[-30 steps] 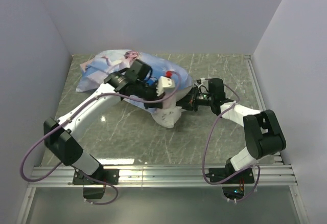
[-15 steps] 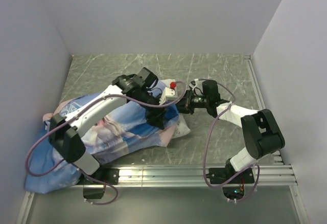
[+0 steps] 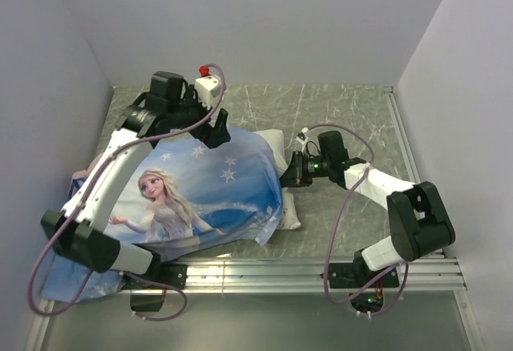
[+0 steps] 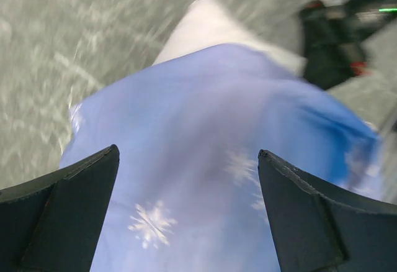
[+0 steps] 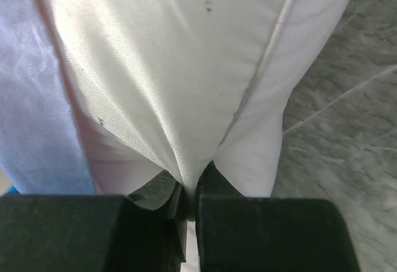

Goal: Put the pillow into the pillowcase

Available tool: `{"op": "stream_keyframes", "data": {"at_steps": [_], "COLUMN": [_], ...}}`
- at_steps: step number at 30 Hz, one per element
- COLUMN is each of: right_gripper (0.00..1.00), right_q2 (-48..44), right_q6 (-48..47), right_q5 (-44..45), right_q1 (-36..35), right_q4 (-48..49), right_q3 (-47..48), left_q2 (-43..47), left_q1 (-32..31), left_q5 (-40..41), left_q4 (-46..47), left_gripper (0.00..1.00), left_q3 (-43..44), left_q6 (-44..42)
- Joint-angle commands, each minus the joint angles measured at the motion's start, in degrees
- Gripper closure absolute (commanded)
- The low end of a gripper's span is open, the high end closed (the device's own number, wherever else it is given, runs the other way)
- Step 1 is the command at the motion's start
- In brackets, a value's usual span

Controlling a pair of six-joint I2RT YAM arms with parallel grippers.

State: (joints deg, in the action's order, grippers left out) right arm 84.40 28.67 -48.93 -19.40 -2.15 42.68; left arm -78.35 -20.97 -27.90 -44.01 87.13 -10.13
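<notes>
We see the pillowcase point(image 3: 200, 199) lying print side up across the left and centre of the top view. Its blue Elsa picture faces the camera, and its lower left end spills past the near edge of the tabletop point(image 3: 345, 110). The pillow point(image 3: 276, 144) is mostly under this cloth. Only its white right end shows, poking out along the right edge of the print just right of centre frame.

The left claw point(image 3: 216, 129) sits above the upper edge of the pillowcase, in the upper left-centre of the top view. In the left wrist view its two dark fingers point(image 4: 68, 210) stand wide apart. The snowflake-printed blue cloth fills the space below them, and nothing is gripped. A white corner of the pillow shows at the top of that view.

The right claw point(image 3: 287, 176) reaches in from the right at mid-frame. In the right wrist view its fingers are pressed together at the bottom centre, pinching a fold of the pillow's white fabric beside a seam. A strip of pale blue pillowcase runs down the left side.
</notes>
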Motion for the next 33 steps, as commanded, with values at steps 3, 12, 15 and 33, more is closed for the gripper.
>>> {"op": "stream_keyframes", "data": {"at_steps": [3, 12, 15, 33], "right_gripper": [1.00, 1.00, 1.00, 0.84], "right_q2": [-4.1, -4.0, -3.3, -11.0], "right_q6": [-9.6, -15.2, -15.9, -21.4], "right_q5": [3.6, 5.8, 6.0, 4.6], "right_q1": [-0.7, -2.5, -2.7, 1.6], "right_q4": [-3.6, -4.4, -4.6, -10.1], "right_q3": [-1.5, -1.0, -0.1, 1.7], "left_q2": [-7.8, -19.9, -22.3, -30.8], "left_q1": [-0.6, -3.5, -5.8, -14.1], "left_q5": [10.1, -6.6, -10.7, -15.9], "left_q4": [5.1, 9.4, 10.6, 26.5], "left_gripper": [0.01, 0.54, 0.97, 1.00], "left_q3": [-1.0, 4.6, 6.8, 14.6], "left_q6": [4.7, 7.9, 9.4, 22.4]}}
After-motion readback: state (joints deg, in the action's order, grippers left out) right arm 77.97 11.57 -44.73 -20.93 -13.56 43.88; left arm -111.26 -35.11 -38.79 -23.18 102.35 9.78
